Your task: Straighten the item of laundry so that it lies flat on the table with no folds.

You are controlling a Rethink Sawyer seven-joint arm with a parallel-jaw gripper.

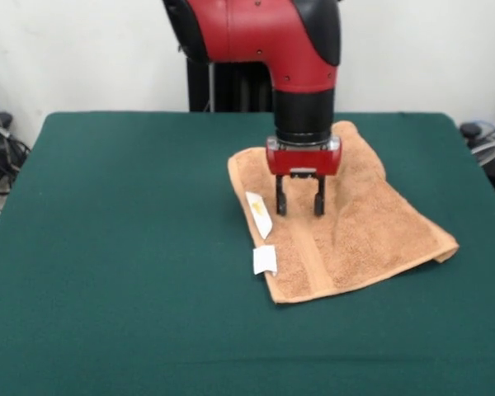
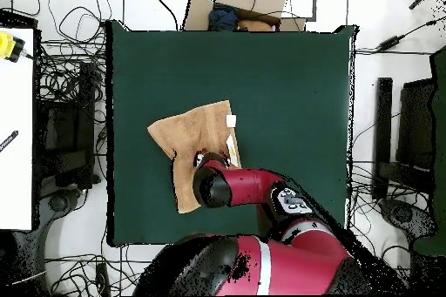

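Note:
The tan terry towel (image 1: 355, 223) lies on the dark green table (image 1: 124, 247), right of centre in the front view. It is doubled over, with a woven band near its left edge and white labels (image 1: 264, 259) sticking out at that edge. My gripper (image 1: 299, 206) hangs straight down over the towel's left part. Its two black fingers are apart, with tips at or just above the cloth, holding nothing. In the overhead view the towel (image 2: 187, 137) shows partly under the red arm (image 2: 239, 185), which hides the gripper.
Cables and equipment (image 2: 65, 119) lie on the floor round the table. A white desk (image 2: 16, 128) stands at the left in the overhead view. A cardboard box (image 2: 248, 2) sits beyond the table's far edge.

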